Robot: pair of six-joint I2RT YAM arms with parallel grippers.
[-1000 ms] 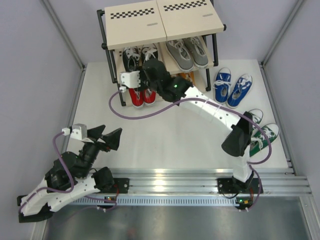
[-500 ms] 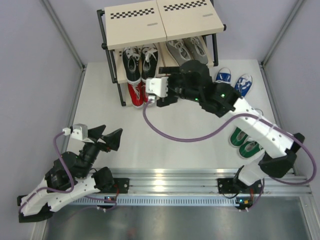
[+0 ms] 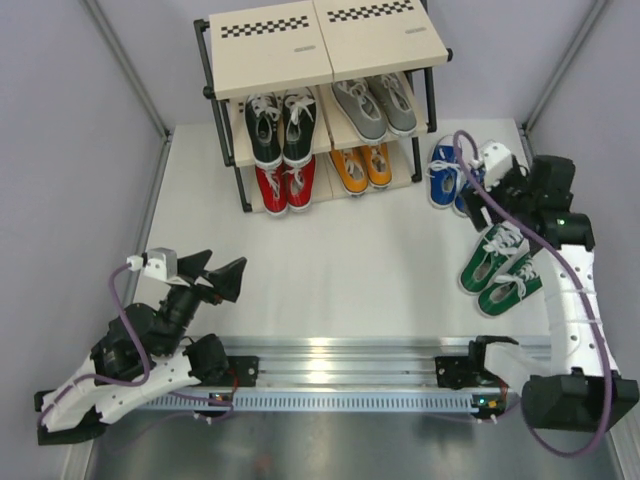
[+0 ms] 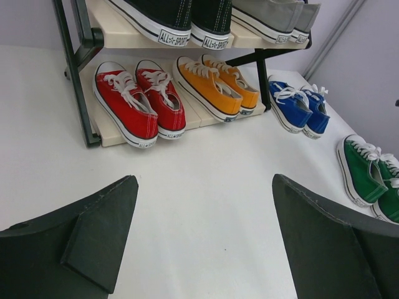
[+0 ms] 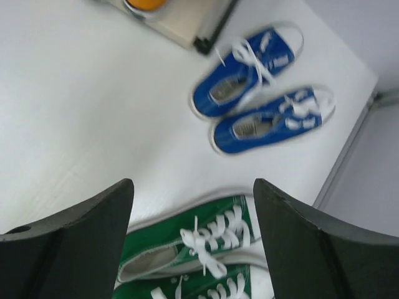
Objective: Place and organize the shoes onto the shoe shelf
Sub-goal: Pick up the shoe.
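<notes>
The shoe shelf [image 3: 272,62] stands at the back. Its middle tier holds the black pair [image 3: 272,125] and the grey pair [image 3: 376,105]. Its bottom tier holds the red pair [image 3: 285,186] and the orange pair [image 3: 362,166]. The blue pair [image 3: 446,176] and the green pair [image 3: 500,270] lie on the table to the shelf's right. My right gripper [image 3: 497,208] is open and empty, hovering between those two pairs; in the right wrist view [image 5: 193,187] the green shoes [image 5: 199,249] lie just below its fingers and the blue shoes [image 5: 259,87] beyond. My left gripper [image 3: 222,270] is open and empty at the near left.
The left wrist view shows the red [image 4: 137,103], orange [image 4: 215,84], blue [image 4: 296,106] and green [image 4: 368,174] shoes and the shelf post [image 4: 78,62]. Grey walls close in both sides. A metal rail [image 3: 350,355] runs along the near edge.
My right arm has swung away from the shelf's bottom tier to the right, now over the green and blue shoes. The orange pair shows on the bottom tier. The left arm has not moved.
</notes>
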